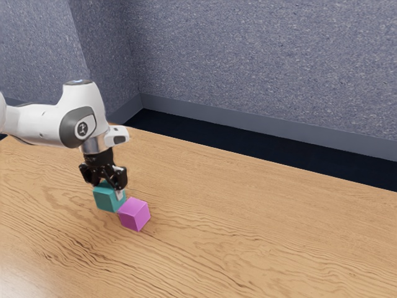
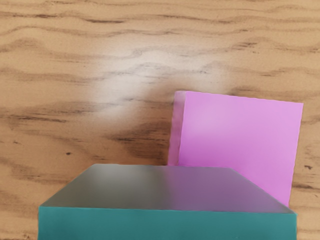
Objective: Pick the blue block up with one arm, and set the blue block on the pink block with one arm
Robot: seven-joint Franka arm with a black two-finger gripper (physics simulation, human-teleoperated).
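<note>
Above the wooden table [image 1: 260, 223], fingers [image 1: 116, 182] clamp the teal block [image 1: 106, 198].

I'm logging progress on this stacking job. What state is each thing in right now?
pink block: resting on the table, free, nothing on top.
blue block: close beside the pink block, not on it; I cannot tell whether it is off the table.
gripper: down over the blue block, fingers shut on it from two sides.
</note>
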